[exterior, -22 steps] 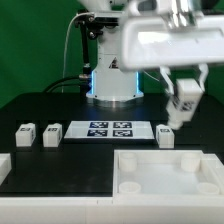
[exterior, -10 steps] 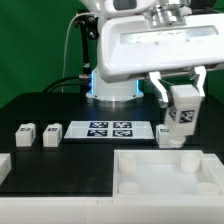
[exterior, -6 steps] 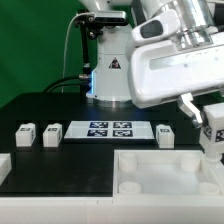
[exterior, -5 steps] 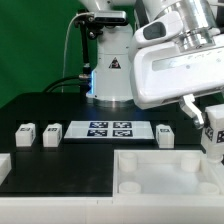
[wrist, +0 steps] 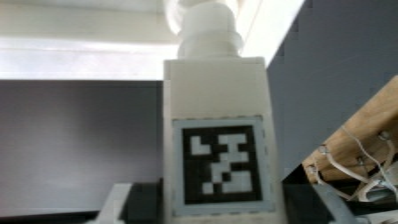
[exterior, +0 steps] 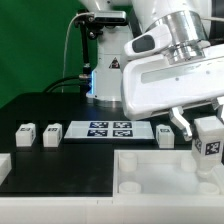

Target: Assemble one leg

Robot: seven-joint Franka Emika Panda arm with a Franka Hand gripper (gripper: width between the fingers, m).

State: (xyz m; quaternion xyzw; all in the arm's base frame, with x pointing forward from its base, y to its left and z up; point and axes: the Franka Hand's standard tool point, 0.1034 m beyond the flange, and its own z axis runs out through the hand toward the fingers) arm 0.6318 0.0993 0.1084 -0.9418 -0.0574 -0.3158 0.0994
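1. The pincer [exterior: 205, 132] was clamped on the leg [exterior: 208, 137], a small stubby matte white block with a black-and-white square tag on its face. Only one silver-grey finger [exterior: 181, 124] showed clearly. The other sat at the frame edge and was hard to make out.
2. The leg hung in the air, off the counter [exterior: 60, 105], a flat black surface. It was near the exterior view's right edge, over the back corner of the tray-like part [exterior: 150, 157], a large white piece with raised walls. Whether the two were touching could not be told.
3. In the wrist view the leg [wrist: 217, 110] filled the middle as a smooth white squared column. Its tag was sharp, but the rounded peg [wrist: 205, 25] at one end was blurred. The pincer fingers showed at the bottom, on both sides of the leg. A blurred bundle of cables [wrist: 356, 160] showed at the side.
4. The frame edge cut off the tray-like part. The round features inside it were soft and hard to read.
5. Three loose legs [exterior: 24, 133] [exterior: 52, 133] [exterior: 166, 134], small tagged white blocks, stood on the counter, two on one side and one on the other of the marker board [exterior: 108, 129], a thin flat white strip.
6. A white part [exterior: 3, 165] was cut off at the exterior view's left edge, so its shape was unclear.
7. The bulky glossy white arm housing [exterior: 170, 80] hid what lay behind it, and its top was cropped.
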